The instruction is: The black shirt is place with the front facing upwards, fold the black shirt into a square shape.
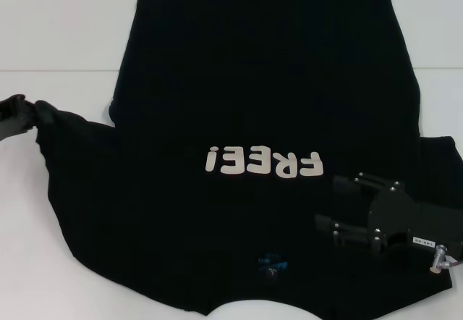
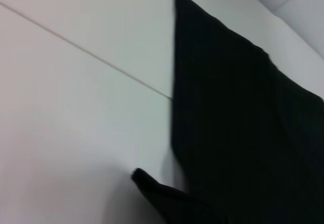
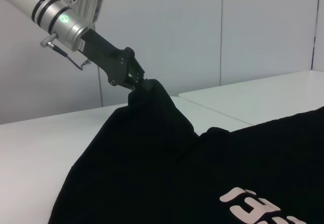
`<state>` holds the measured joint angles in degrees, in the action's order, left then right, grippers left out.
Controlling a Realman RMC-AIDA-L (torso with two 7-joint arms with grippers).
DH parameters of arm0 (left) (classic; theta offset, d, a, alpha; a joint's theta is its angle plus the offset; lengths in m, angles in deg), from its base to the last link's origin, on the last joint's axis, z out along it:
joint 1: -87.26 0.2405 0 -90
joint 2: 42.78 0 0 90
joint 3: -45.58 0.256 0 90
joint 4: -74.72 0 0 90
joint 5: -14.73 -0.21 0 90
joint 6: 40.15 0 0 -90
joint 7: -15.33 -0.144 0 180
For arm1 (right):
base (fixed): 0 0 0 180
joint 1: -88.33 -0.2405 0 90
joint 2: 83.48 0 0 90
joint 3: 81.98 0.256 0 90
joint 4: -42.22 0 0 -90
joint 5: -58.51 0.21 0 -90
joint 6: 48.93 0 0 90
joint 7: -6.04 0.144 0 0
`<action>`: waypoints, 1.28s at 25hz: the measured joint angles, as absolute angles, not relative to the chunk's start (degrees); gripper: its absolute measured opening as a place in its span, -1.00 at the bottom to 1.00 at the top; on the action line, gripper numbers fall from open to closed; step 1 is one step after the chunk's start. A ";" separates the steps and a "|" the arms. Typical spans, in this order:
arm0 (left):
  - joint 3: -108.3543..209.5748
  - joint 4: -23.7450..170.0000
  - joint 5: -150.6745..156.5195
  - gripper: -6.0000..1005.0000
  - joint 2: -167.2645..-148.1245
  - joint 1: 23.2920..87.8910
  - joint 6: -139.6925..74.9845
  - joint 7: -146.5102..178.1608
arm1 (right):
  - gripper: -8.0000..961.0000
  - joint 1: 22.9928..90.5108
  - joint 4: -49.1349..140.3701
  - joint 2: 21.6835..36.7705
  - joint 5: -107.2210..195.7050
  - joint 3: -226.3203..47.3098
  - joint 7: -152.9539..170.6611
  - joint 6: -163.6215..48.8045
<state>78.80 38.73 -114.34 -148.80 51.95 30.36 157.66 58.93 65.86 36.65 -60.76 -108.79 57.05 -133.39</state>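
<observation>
Left gripper (image 3: 137, 80) is clamped on the shirt's (image 1: 268, 103) left sleeve, raised off the desk (image 1: 65, 30); right gripper (image 1: 346, 211), fingers apart, hovers over the shirt's right. Soft, limp cloth is best pinched at edges.

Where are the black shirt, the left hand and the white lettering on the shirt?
black shirt (image 1: 268, 66), head view, on the plain cloth of its body.
left hand (image 3: 135, 79), right wrist view, at its fingertips pinching the lifted sleeve.
white lettering (image 1: 264, 163), head view, on the middle letters of the print.
</observation>
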 joint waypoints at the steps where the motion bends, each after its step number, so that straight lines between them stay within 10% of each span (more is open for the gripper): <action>1: 78.80 38.71 -114.14 -0.92 -148.82 51.76 30.96 157.68 | 0.68 58.89 65.83 36.66 -60.76 -108.79 57.07 -133.39; 26: 78.79 43.24 -100.57 -0.84 -160.61 50.96 32.62 148.62 | 0.68 58.29 64.34 36.75 -61.01 -108.79 56.77 -133.43; 32: 78.79 45.05 -96.25 -0.38 -160.54 53.46 35.03 141.68 | 0.68 58.24 64.27 36.74 -60.99 -108.78 56.75 -133.56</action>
<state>78.79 45.05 -96.25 -160.54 53.46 35.03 141.68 58.24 64.27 36.74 -60.99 -108.78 56.75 -133.56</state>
